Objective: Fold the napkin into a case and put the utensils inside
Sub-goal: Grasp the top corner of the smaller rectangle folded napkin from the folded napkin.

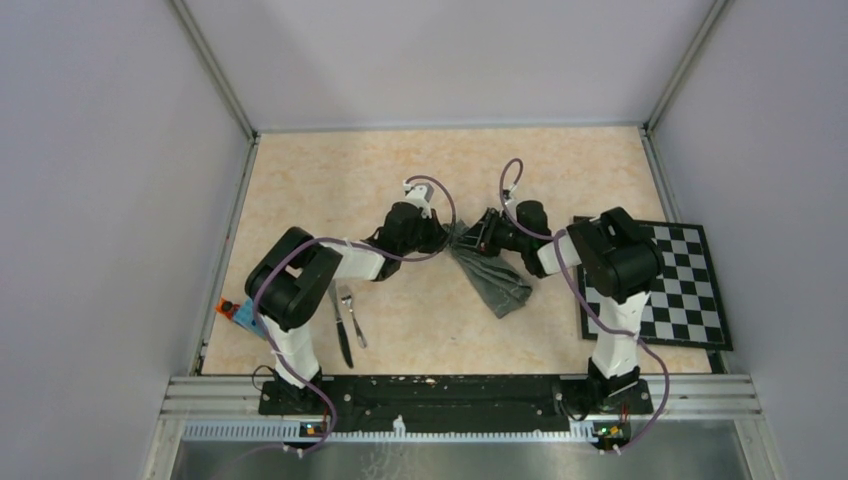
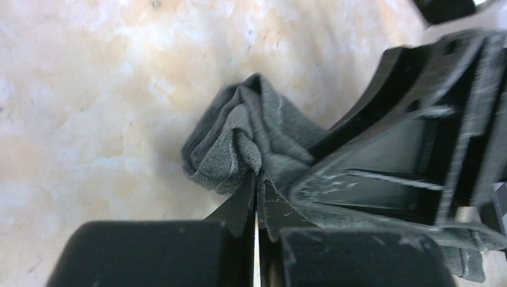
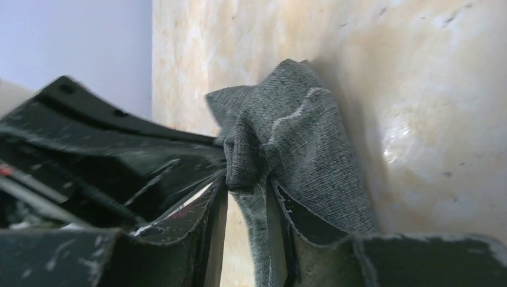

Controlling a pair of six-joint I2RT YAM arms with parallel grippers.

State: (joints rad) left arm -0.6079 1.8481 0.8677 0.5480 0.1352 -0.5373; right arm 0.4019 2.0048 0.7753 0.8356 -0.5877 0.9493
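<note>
The dark grey napkin (image 1: pixel 497 281) hangs bunched from the spot where both grippers meet, and its lower part trails onto the table toward the right. My left gripper (image 2: pixel 257 179) is shut on a gathered fold of the napkin (image 2: pixel 236 140). My right gripper (image 3: pixel 248 185) faces it, jaws apart. A strip of napkin (image 3: pixel 299 125) runs between those jaws against one finger, with a gap of light beside it. The knife (image 1: pixel 342 335) and the fork (image 1: pixel 352 316) lie side by side on the table by the left arm's base, apart from both grippers.
A black-and-white checkered board (image 1: pixel 676 285) lies at the table's right edge, under the right arm. An orange and blue object (image 1: pixel 238 312) sits at the left edge. Grey walls close in three sides of the marbled table (image 1: pixel 330 170).
</note>
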